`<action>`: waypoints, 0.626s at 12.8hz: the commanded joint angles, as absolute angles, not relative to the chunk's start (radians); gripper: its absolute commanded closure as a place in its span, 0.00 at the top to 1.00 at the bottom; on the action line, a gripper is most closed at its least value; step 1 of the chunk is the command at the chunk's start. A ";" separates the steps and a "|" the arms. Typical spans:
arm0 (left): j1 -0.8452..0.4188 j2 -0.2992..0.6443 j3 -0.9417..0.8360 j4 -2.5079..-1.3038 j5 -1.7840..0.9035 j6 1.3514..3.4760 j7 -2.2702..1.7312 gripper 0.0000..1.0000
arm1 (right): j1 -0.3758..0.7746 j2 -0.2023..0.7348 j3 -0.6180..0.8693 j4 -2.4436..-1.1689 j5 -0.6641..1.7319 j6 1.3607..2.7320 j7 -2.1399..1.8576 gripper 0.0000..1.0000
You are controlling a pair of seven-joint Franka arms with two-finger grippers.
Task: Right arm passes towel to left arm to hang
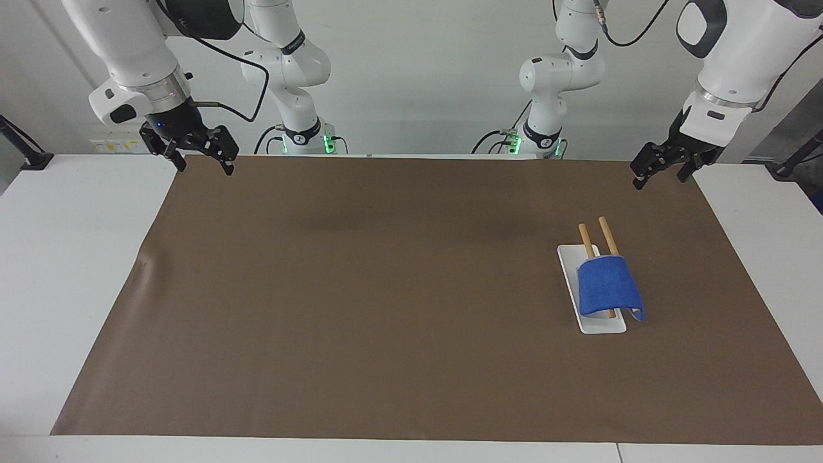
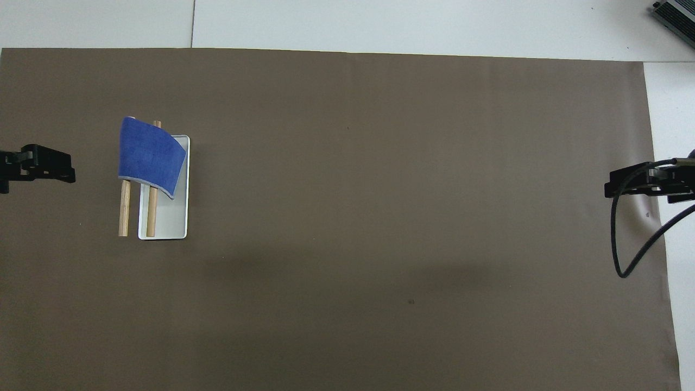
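The bright-blue towel [image 1: 607, 289] is draped over two wooden rods [image 1: 606, 234] on a white base [image 1: 568, 267], toward the left arm's end of the table. It also shows in the overhead view [image 2: 151, 155], covering the rods' [image 2: 125, 209] ends farther from the robots. My left gripper [image 1: 657, 179] hangs open and empty in the air over the mat's edge, apart from the towel. My right gripper [image 1: 206, 168], with its blue wrist light, hangs open and empty over the mat's edge at its own end.
A brown mat [image 1: 386, 289] covers most of the white table [image 1: 77, 257]. The right arm's black cable [image 2: 630, 239] loops down over the mat's edge. Two more white arms [image 1: 296, 77] stand at the table's edge nearest the robots.
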State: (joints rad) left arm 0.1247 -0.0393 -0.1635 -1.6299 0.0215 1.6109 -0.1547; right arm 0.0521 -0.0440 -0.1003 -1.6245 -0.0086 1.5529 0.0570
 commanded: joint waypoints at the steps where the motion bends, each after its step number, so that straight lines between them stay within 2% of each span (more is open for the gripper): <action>1: 0.121 -0.044 -0.164 -1.624 0.032 1.670 -0.156 1.00 | 0.043 -0.052 -0.095 -1.635 0.011 1.562 0.074 1.00; 8: 0.121 -0.044 -0.169 -1.628 0.026 1.690 -0.143 1.00 | 0.043 -0.054 -0.095 -1.635 0.011 1.562 0.072 1.00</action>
